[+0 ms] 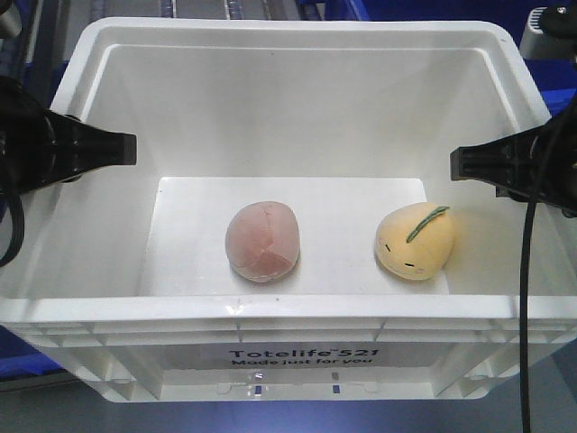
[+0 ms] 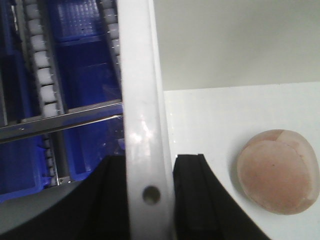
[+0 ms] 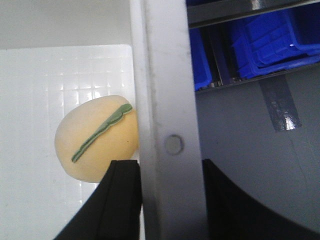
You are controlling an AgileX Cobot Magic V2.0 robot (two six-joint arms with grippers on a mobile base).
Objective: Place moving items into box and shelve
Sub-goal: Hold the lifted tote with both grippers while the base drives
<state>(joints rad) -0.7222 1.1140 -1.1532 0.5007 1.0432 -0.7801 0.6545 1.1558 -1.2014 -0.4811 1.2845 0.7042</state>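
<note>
The white crate [image 1: 288,336] is held by both grippers above a grey surface [image 3: 260,165], visible beneath its front edge and beside its right wall. Inside, on the crate's flat white floor, lie the pink plush ball [image 1: 262,241] and the yellow plush fruit [image 1: 415,241], apart.

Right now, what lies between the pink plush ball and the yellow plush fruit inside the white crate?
Only bare white crate floor separates pink plush ball and yellow plush fruit, per the front view.
</note>
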